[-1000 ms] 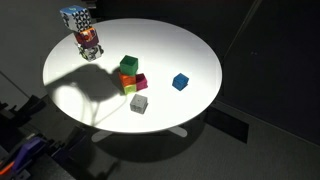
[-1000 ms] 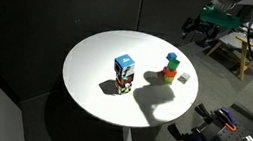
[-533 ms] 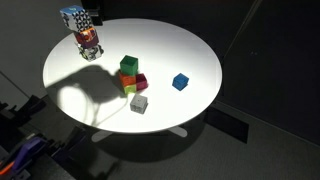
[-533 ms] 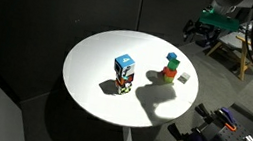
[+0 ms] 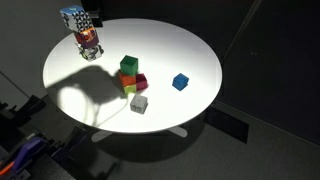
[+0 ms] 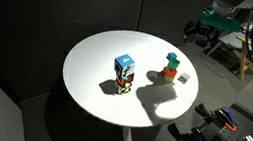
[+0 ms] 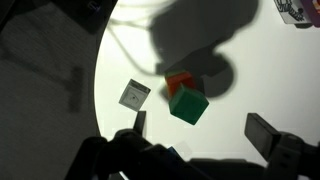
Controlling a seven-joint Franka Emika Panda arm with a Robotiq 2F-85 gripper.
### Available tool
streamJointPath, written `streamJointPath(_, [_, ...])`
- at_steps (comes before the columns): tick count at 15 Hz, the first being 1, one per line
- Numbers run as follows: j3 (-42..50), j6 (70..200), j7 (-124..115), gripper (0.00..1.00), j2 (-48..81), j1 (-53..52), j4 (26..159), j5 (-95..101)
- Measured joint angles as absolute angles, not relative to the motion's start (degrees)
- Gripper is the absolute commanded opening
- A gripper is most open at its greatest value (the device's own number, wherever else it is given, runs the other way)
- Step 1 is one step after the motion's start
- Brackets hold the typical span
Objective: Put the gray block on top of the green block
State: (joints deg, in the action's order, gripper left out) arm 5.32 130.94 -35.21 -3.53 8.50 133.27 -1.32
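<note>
With its jaws spread wide and empty, the gripper [image 7: 200, 125] hung high over the round white table [image 5: 190, 50], likely to line up a grasp, since the small plain gray cube [image 5: 139, 103] lay free at five o'clock of the bright green cube [image 5: 129, 66] in an exterior view.

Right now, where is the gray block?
In an exterior view, the gray block sits on the table near its edge, beside the magenta block and orange block.
</note>
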Motion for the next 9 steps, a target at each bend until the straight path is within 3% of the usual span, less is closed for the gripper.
streamJointPath(9, [9.29,131.63,-24.09,1.0,-2.25,10.52,133.88,2.22])
